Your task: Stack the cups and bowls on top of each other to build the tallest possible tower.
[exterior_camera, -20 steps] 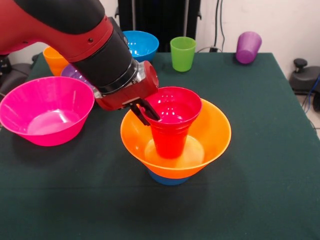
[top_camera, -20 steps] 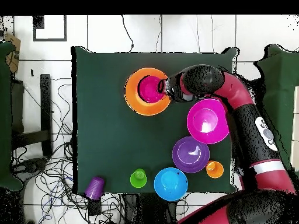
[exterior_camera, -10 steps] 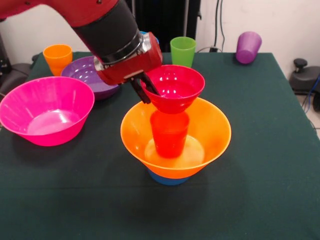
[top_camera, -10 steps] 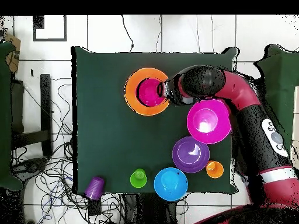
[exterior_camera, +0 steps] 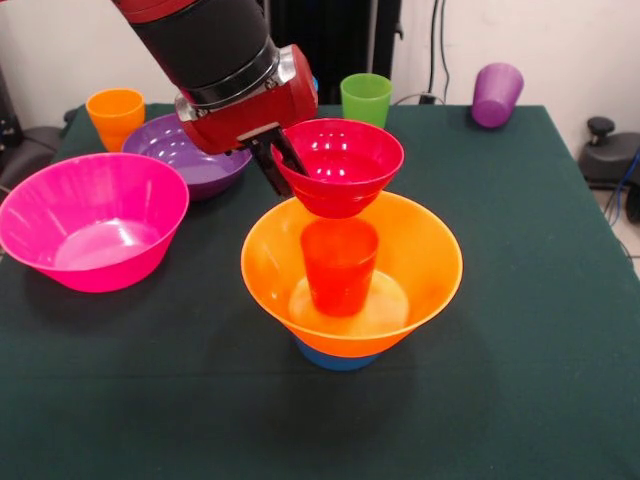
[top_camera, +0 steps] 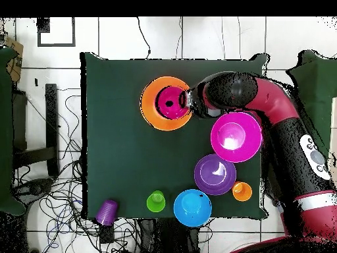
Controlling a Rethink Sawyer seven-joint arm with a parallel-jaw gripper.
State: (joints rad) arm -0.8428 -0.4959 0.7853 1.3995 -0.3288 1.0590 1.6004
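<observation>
Dark green cloth-covered table, white wall behind, cables and tiled floor round it in the overhead view

Near the table's middle, the tower: small light-blue bowl as base, mostly hidden, only its lower edge peeking out beneath; large orange bowl seated on it; red-orange cup standing upright inside the orange bowl

Held in the air above that cup, clear of it and not touching: small red bowl, mouth up, tilted slightly

Gripper clamped on the red bowl's rim at the side toward the pink bowl, one dark finger inside the bowl, the other outside; red and black arm slanting in from the upper corner

Left of the tower in the front view: large pink bowl, apart from it. Behind that: medium purple bowl, partly hidden by the arm, and yellow-orange cup upright near the far corner

Medium blue bowl visible overhead, just beside the purple bowl; almost wholly hidden by the arm in the front view

Green cup upright near the far edge. Purple cup tipped at the far corner, lying on its side
</observation>
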